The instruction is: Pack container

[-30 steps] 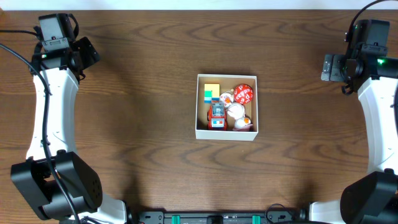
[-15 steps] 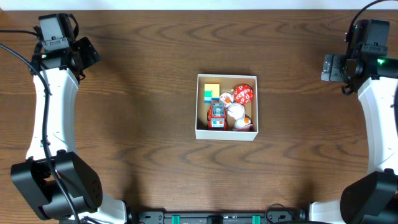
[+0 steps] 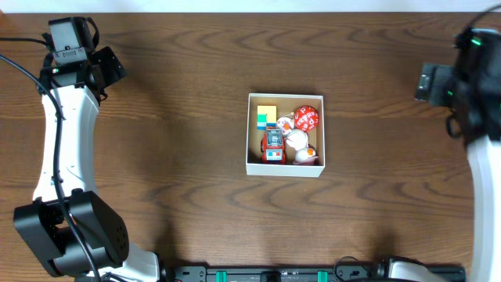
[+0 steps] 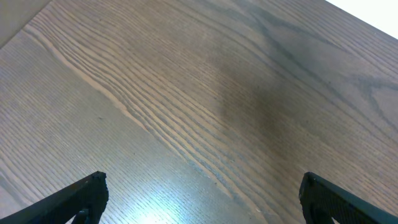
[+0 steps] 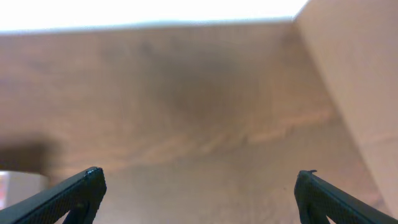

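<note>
**A:** What differs from the earlier overhead frame?

**B:** The right arm [image 3: 487, 180] has swung toward the right edge and now shows blurred. Its dark base at the near right corner has left the view. The left arm [image 3: 61, 133] and the container [image 3: 284, 168] have not shifted.

**A:** And the pincers?

**B:** The left pincer [image 4: 202, 199] is spread wide. Its two dark fingertips [image 4: 87, 190] sit at opposite sides of the wrist view, with bare wooden table [image 3: 172, 157] between them. It holds and touches nothing. The right pincer [image 5: 199, 190] is equally spread over blurred wood, also empty.

**A:** Where is the container?

**B:** At the table's middle, well apart from both pincers. Inside it, a red truck [image 3: 272, 146] lies nearest. White round toys [image 3: 296, 139] sit beside the truck. A yellow block [image 3: 268, 111] and a red disc [image 3: 307, 118] lie along the far wall.
</note>
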